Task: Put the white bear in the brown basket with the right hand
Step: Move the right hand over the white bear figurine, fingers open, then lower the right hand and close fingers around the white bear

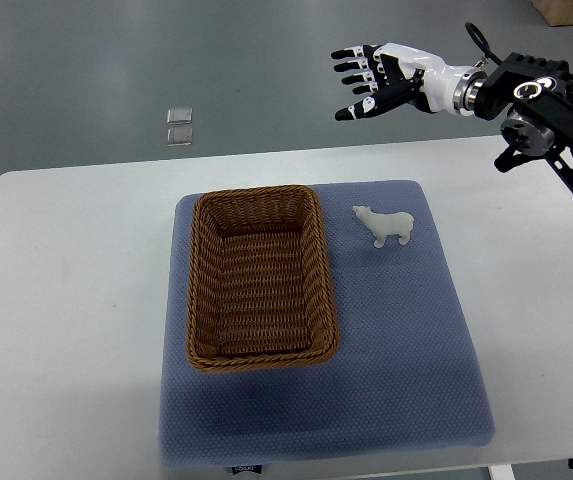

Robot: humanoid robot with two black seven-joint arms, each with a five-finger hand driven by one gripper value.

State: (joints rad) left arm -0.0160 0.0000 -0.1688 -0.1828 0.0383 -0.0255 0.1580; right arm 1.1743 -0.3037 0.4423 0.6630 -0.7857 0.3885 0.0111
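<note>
A small white bear (385,226) stands upright on the blue mat (406,330), just right of the brown wicker basket (259,278). The basket holds nothing. My right hand (371,80) comes in from the right edge and hovers high beyond the table's far edge, above and behind the bear. Its fingers are spread and hold nothing. The left arm does not show.
The mat lies on a white table (66,300). Two small clear squares (179,125) lie on the grey floor beyond the table's far edge.
</note>
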